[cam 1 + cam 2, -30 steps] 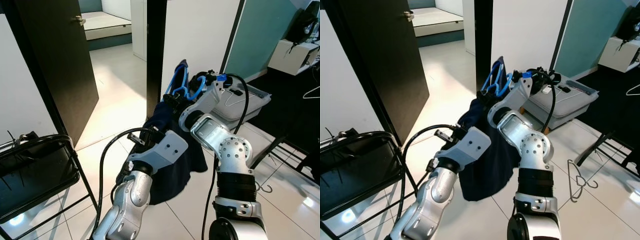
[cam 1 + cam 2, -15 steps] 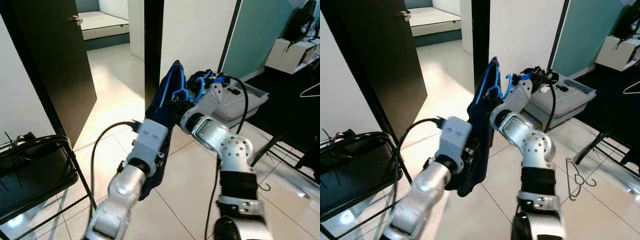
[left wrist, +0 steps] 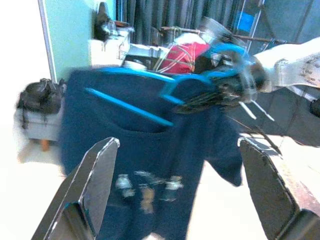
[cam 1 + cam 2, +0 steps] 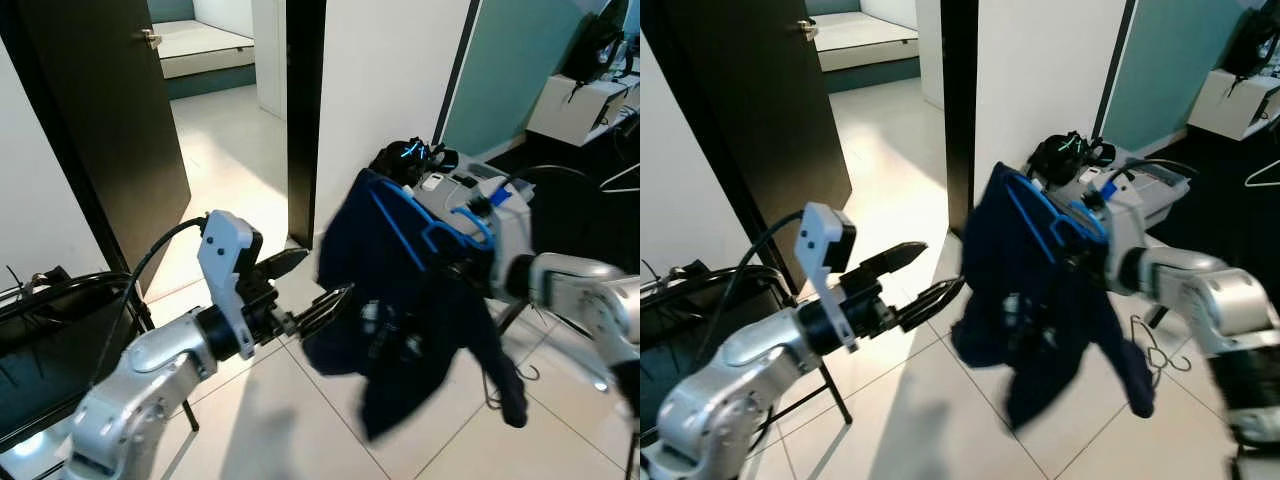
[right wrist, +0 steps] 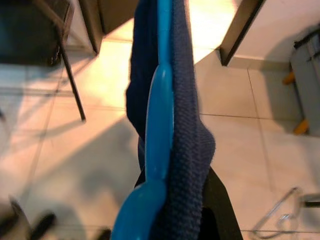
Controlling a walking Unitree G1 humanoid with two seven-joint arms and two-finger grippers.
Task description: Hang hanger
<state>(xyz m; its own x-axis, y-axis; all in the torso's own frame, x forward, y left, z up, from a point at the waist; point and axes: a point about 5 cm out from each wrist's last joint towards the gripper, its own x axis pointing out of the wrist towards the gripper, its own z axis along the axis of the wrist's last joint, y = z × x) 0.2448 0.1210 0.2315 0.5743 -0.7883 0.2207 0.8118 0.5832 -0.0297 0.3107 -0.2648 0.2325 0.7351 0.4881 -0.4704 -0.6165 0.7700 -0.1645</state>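
Blur smeared the dark navy garment [image 4: 415, 310] and the small pale print on its front, leaving that print unreadable. It hung from a bright blue hanger [image 4: 425, 225], raised above the tiled floor [image 4: 940, 410] at centre right. The right pincer [image 4: 470, 260] gripped the hanger near its hook, its fingertips hidden behind the cloth. The left pincer [image 4: 925, 275] reached in from the left, fingers spread wide, just beside the garment's near edge, not touching. A folding chair [image 4: 70, 330] stood far left, cut off.
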